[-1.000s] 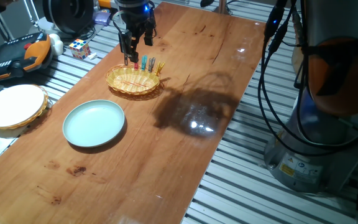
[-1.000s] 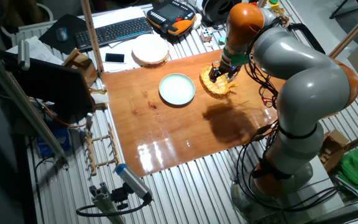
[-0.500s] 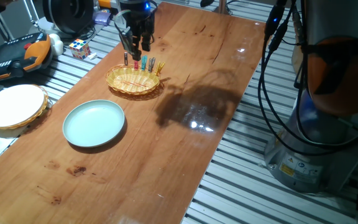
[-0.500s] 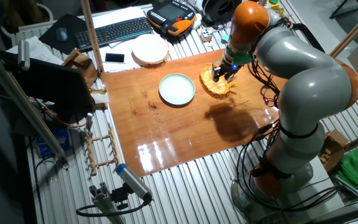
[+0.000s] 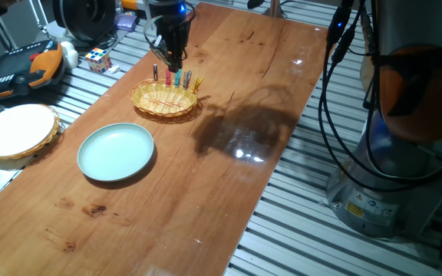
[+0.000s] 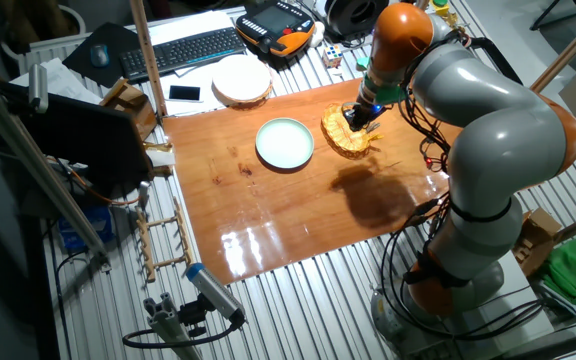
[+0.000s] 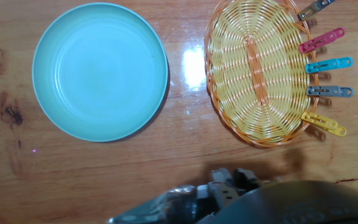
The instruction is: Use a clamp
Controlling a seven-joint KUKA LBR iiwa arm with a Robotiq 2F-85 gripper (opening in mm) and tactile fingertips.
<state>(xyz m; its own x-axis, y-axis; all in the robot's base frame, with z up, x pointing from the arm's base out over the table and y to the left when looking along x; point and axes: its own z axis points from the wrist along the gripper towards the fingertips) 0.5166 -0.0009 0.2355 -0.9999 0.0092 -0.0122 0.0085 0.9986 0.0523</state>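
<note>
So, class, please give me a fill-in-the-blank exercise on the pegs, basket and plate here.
1. The pegs are clipped onto the rim of the wicker ____.
2. The clamp at the end of the row is ____ in colour.
3. The plate beside the basket is pale ____.
4. Inside, the basket is ____.

Missing words: basket; yellow; blue; empty

— How many pegs sit on the basket's rim?

— Five: one yellow clamp (image 7: 324,124), one grey peg (image 7: 329,91), one blue peg (image 7: 328,65), one pink peg (image 7: 321,40) and one dark peg (image 7: 314,9) cut off at the frame's edge.

— And the rest on the worktop?

— One wicker basket (image 7: 229,99), one pale green plate (image 7: 100,71). Beyond the worktop's edge, one round white-topped box (image 5: 18,130) and one puzzle cube (image 5: 98,58).
</note>
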